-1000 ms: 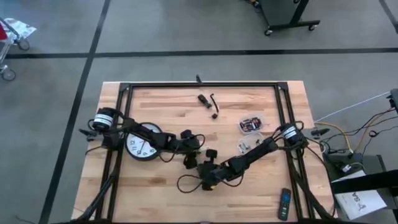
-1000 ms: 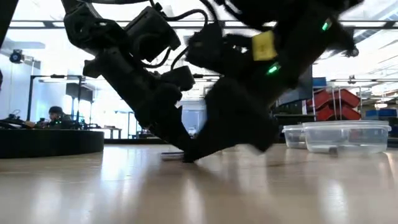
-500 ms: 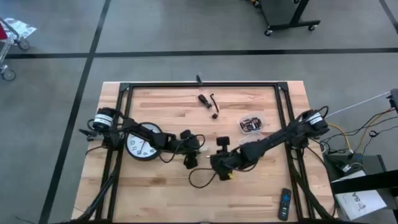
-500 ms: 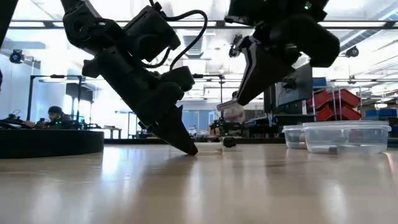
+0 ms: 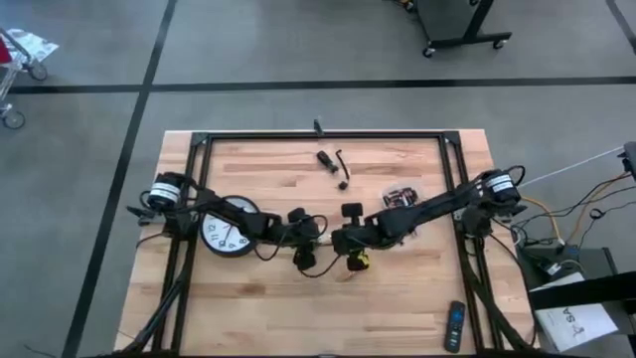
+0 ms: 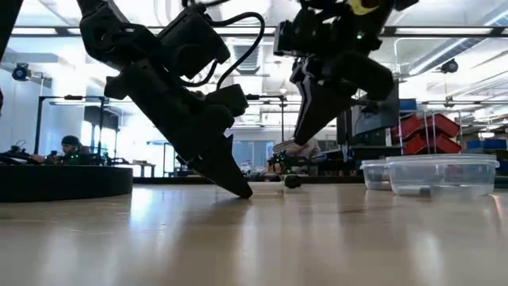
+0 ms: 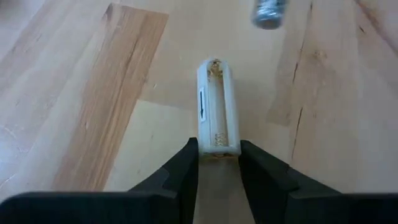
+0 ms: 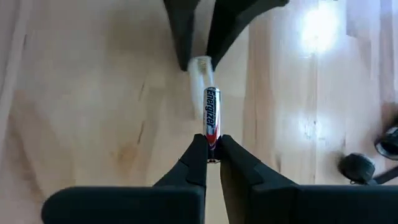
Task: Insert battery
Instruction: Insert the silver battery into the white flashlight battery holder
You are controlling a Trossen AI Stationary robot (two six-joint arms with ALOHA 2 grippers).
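In the high view, the left gripper and the right gripper are seen close together at the centre of the wooden table. A round wall clock lies at the left, partly under the left arm, and a clear plastic tub stands at the right, behind the right arm.

In the low view, the left gripper is pressed down onto the table top at the centre of the frame, while the right gripper hangs above it, a little to the right.

In the left wrist view, a white plastic battery holder is clamped at its near end between the fingers. Its long slot is empty, with a metal spring at the near end.

In the right wrist view, an Energizer battery, a smooth slim cylinder, is pinched at its near end and points toward the holder in the upper middle. It should probably be lowered parallel to the slot, with the flat end against the spring, while the holder is kept firmly fixed.
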